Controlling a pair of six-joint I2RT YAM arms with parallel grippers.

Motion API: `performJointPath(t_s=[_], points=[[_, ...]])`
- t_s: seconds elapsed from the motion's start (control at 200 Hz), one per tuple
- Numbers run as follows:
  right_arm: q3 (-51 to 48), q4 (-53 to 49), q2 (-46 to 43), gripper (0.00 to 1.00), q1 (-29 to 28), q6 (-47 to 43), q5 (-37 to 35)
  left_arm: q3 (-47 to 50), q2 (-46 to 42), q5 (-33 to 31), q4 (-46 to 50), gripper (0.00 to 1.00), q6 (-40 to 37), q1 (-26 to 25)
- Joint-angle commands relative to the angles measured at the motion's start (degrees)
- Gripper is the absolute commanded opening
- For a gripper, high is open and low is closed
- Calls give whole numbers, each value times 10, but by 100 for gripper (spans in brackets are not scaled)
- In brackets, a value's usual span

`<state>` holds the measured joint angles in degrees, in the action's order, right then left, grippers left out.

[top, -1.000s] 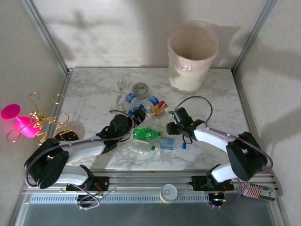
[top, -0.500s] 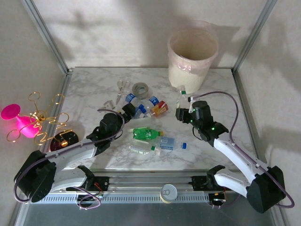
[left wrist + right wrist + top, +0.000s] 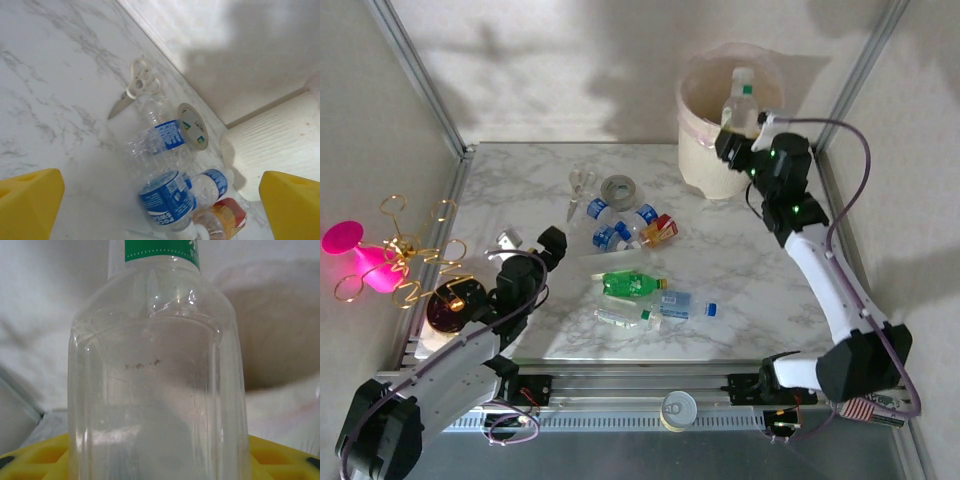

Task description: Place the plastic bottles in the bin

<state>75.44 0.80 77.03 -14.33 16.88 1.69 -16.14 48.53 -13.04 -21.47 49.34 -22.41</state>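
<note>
My right hand [image 3: 738, 138] is clamped on a clear, glossy plastic bottle [image 3: 741, 100]. It stands upright with its neck up and its long axis vertical, a green band near the top, and it is above the mouth of the round cream bin [image 3: 705, 170] with its thin bag lining. My left hand [image 3: 528, 242] hangs with fingers wide apart over the marble table [image 3: 760, 280]. Near it lie blue-labelled bottles [image 3: 638, 218] and a green bottle [image 3: 632, 284], all on their sides.
</note>
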Motion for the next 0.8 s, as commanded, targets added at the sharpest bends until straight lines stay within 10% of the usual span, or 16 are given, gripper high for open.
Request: performJointPath(t_s=[0.0, 0.531, 0.796], points=[[73, 20, 65, 49, 32, -3, 13, 22, -20, 19, 22, 100, 22, 6], [416, -102, 378, 52, 80, 34, 75, 53, -70, 43, 53, 100, 50, 8], [474, -125, 413, 90, 80, 47, 85, 52, -74, 54, 59, 100, 49, 8]])
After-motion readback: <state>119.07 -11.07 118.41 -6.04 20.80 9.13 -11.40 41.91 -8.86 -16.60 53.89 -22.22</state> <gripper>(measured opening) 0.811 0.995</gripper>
